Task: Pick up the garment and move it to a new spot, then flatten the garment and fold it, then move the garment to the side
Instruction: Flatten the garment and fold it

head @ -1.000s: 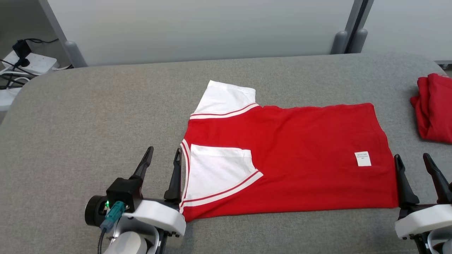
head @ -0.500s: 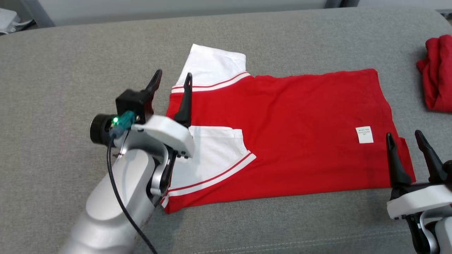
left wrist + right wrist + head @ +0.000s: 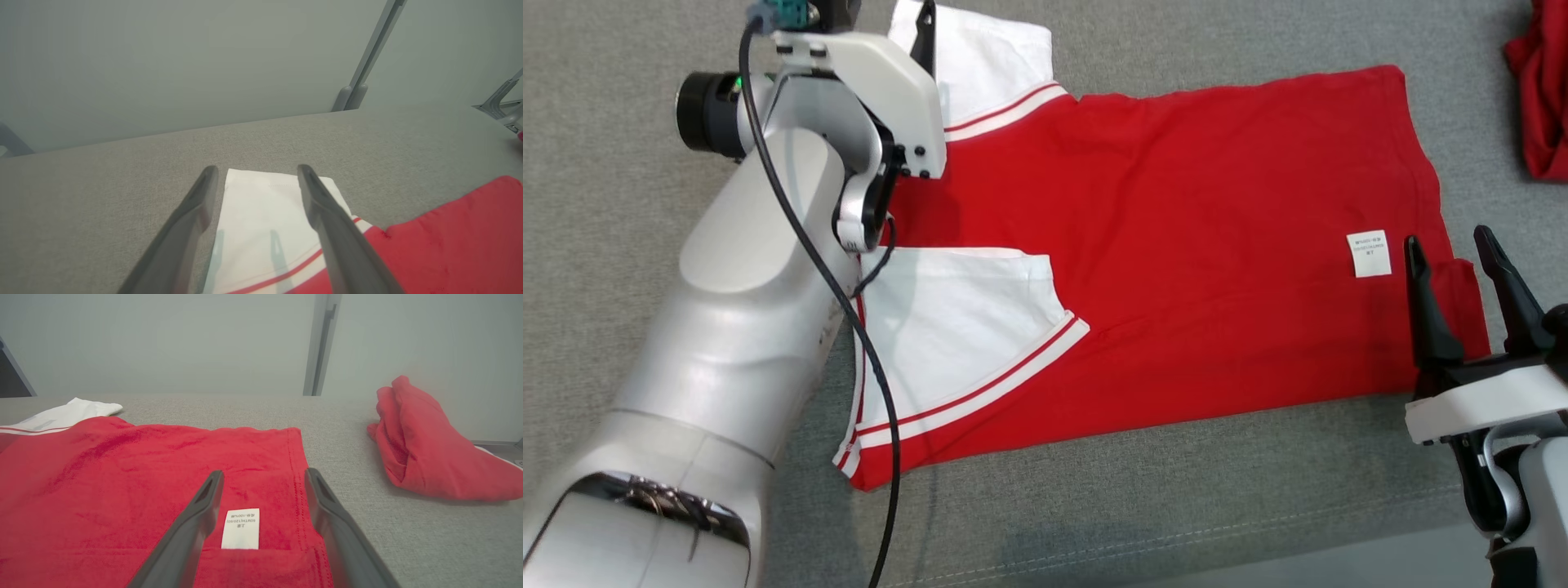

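Note:
The red garment (image 3: 1176,204) lies flat on the grey padded surface, one white sleeve (image 3: 956,327) folded onto its body and the other white sleeve (image 3: 992,65) sticking out at the far left. My left arm (image 3: 768,269) reaches over the collar end. The left gripper (image 3: 257,168) is open, its fingers straddling the far sleeve (image 3: 265,212) well above the cloth. At the right end, the right gripper (image 3: 1446,237) stands open over the hem's near corner. A white label (image 3: 241,528) shows between its fingers.
A second, bunched red garment (image 3: 1543,90) lies at the far right, apart from the hem (image 3: 421,449). The grey surface (image 3: 605,122) stretches left of my arm. Its front seam (image 3: 1176,555) runs along the bottom. A pale wall panel (image 3: 163,61) stands behind.
The head camera has tilted down. My left arm has reached forward from the near sleeve to the far white sleeve. The right gripper has edged in over the hem corner.

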